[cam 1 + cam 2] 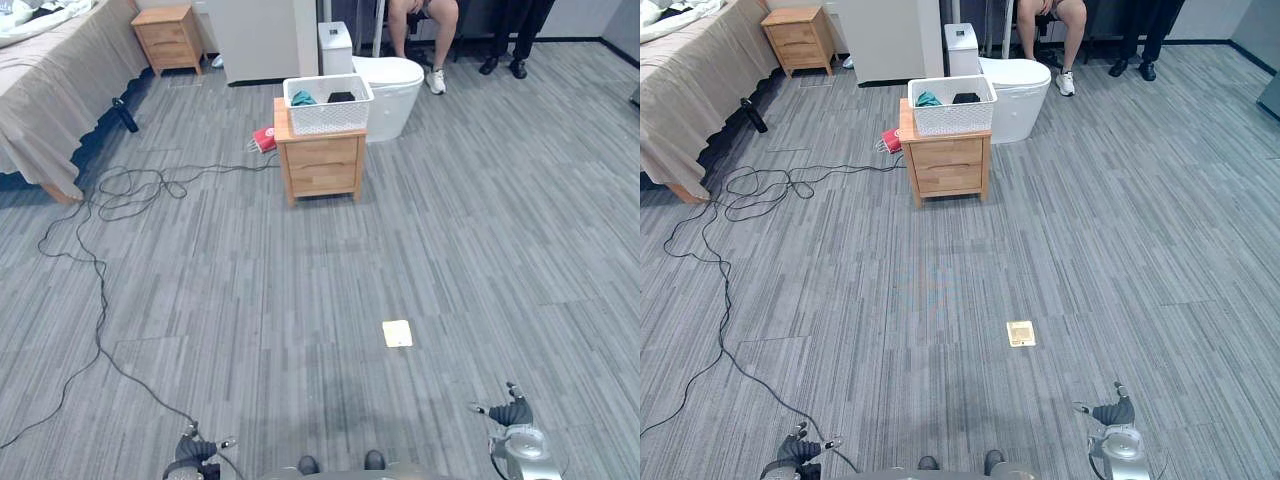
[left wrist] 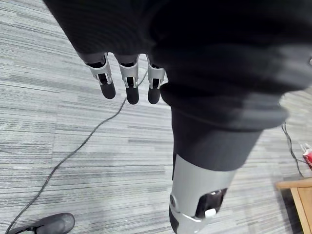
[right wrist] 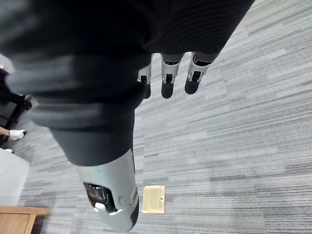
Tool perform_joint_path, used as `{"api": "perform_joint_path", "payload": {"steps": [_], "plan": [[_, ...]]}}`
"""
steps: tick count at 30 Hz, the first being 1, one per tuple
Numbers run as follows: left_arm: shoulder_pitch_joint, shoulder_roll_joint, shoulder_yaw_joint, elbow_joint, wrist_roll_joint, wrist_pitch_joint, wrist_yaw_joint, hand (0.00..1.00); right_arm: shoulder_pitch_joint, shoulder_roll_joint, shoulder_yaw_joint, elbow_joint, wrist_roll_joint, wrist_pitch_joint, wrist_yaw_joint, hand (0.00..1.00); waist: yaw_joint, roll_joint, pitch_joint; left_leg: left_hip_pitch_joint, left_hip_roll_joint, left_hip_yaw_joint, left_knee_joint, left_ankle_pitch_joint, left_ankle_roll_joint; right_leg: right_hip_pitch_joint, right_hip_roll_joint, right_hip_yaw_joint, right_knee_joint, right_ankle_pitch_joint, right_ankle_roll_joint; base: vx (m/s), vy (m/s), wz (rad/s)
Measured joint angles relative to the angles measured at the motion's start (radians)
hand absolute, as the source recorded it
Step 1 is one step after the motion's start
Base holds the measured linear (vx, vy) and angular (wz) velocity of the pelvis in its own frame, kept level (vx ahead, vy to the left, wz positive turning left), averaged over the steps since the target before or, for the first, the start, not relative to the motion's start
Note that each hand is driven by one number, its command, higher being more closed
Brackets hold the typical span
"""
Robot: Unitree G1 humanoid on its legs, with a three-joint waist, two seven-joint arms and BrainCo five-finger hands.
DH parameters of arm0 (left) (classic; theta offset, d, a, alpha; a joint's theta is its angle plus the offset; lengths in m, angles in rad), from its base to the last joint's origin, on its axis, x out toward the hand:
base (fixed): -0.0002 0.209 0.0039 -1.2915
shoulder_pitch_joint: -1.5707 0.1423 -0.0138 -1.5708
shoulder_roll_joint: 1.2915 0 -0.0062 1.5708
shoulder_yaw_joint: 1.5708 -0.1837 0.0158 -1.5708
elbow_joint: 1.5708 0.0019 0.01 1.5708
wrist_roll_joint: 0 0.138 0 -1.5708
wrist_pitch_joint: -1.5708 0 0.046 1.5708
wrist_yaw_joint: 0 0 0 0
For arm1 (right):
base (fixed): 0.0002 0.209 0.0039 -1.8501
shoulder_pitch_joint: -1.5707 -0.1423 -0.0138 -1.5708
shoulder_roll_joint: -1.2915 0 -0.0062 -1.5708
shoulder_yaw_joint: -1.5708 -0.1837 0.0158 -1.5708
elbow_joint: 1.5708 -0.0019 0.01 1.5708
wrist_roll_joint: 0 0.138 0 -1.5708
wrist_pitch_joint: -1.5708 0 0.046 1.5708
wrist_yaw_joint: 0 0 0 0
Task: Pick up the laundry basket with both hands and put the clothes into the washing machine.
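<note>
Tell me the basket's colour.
The basket is white mesh, clearest in the left eye view.

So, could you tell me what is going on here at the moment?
Nothing has been picked up yet. The robot's left hand and right hand hang low, open and empty. The white laundry basket, with a teal garment and a dark garment inside, sits on a wooden bedside cabinet well ahead across the floor. A person sits beyond it.
</note>
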Motion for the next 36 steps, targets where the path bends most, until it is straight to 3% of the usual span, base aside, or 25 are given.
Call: {"api": "perform_joint_path", "payload": {"steps": [27,33,36], "plan": [[-0.019,-0.001,-0.038,-0.013,-0.001,0.002,0.001,0.00,-0.021,0.006,-0.002,0.058,0.012,0.013,-0.005,0.00,-0.001,0.001,-0.010,-0.032,-0.004,0.014,-0.014,0.005,-0.004,-0.016,-0.001,0.009,-0.060,0.042,0.013,-0.01,-0.005,-0.01],[-0.031,0.000,-0.037,-0.050,-0.008,0.002,0.003,0.00,-0.060,0.015,-0.005,0.057,0.022,0.015,-0.010,0.00,0.002,-0.004,0.012,-0.134,0.018,0.033,0.122,-0.069,0.021,-0.079,0.003,0.034,-0.030,0.036,0.018,0.02,0.007,-0.13],[-0.035,0.000,-0.040,-0.086,-0.020,0.001,0.003,0.00,-0.086,0.025,-0.008,0.056,0.045,0.015,-0.015,0.00,0.003,0.006,0.030,-0.188,0.026,0.043,0.213,-0.140,0.036,-0.166,-0.007,0.041,0.135,-0.067,0.049,0.03,0.058,-0.08]]}}
